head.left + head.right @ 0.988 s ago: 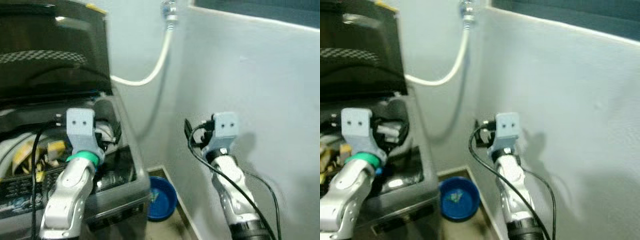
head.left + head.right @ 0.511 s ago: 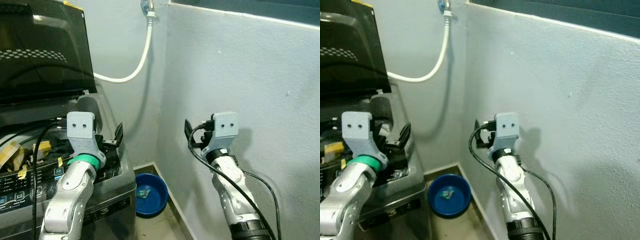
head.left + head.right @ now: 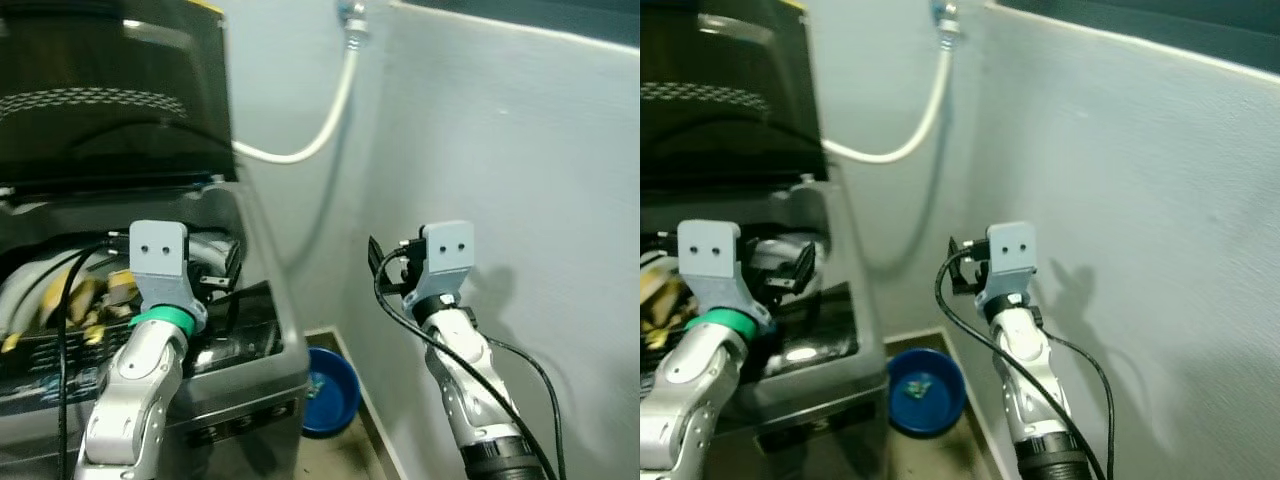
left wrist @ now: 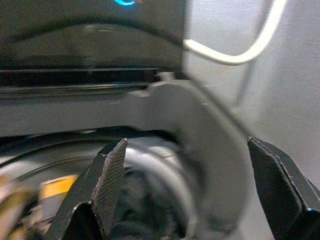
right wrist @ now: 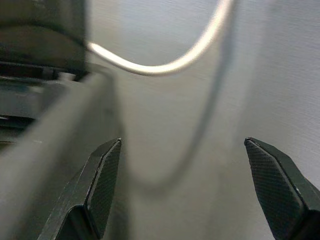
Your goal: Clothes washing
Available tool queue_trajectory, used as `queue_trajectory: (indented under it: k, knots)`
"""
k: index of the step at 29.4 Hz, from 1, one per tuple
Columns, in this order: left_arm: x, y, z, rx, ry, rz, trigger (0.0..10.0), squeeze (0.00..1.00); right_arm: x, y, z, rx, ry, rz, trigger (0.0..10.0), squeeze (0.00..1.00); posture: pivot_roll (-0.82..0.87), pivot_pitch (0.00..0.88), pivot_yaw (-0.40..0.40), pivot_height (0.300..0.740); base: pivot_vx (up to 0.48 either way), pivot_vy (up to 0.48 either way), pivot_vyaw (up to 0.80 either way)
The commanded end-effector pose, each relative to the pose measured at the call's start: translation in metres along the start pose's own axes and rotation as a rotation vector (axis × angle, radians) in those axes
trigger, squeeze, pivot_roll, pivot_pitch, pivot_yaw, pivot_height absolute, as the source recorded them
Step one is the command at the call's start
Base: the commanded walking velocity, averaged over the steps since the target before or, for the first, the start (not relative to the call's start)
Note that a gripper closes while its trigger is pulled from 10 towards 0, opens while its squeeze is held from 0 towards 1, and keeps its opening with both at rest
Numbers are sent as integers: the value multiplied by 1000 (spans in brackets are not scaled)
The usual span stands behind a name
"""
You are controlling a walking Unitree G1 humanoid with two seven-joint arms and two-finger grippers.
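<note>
Nearest to me, the robot's two silver arms were raised side by side. The left gripper (image 4: pixel 185 195) hung over the open top of the washing machine (image 3: pixel 255 385), its black fingers (image 4: pixel 111 182) spread wide with nothing between them, pointing toward the back right corner of the tub opening. The right gripper (image 5: pixel 182 192) was held out in the gap between the machine and the pale wall (image 3: pixel 520 150), its fingers (image 5: pixel 102 185) equally wide apart and empty, touching nothing.

Just beyond the left gripper, the tub held a blurred heap of laundry (image 3: pixel 70 300), yellow and pale pieces lying inside the drum. A dark control panel ran along the machine's front edge.

Down on the floor, in the corner beside the machine, sat a blue basin (image 3: pixel 335 390).

Farther back, the dark lid (image 3: pixel 110 90) stood tilted up, and a white hose (image 3: pixel 310 140) drooped from a tap (image 3: pixel 352 15) high on the wall toward the machine's rear.
</note>
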State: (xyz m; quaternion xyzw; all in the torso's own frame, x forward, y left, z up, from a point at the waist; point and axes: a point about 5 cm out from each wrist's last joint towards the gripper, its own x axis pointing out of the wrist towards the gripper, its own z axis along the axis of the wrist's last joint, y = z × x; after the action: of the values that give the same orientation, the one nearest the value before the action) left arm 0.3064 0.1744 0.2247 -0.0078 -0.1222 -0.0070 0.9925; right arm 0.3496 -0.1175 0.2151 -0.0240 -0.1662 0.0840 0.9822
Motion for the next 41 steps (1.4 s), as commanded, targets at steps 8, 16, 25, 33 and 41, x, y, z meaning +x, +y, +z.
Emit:
queue_trajectory:
  k: [8,16,25,33,41]
  knots:
    - [0,0,3,31,-21,-3,10000,0,2,-1,0,23,-4,-9,10000,0,13,0,-18,740,0,0,800]
    - [-1,0,2,38,-17,-5,10000,0,3,-3,1,31,-3,-19,10000,0,6,0,-15,740,0,0,800]
    - [-1,-1,1,39,-16,-5,10000,0,3,-5,0,20,-1,-22,10000,0,2,0,-17,740,0,0,800]
    - [-2,-1,1,45,-20,-4,10000,0,4,-7,0,16,-2,-20,10000,0,7,0,-28,740,0,0,800]
    - [-2,-1,0,50,-18,-8,10000,0,4,-5,-1,16,-1,-13,10000,0,7,0,-27,740,0,0,800]
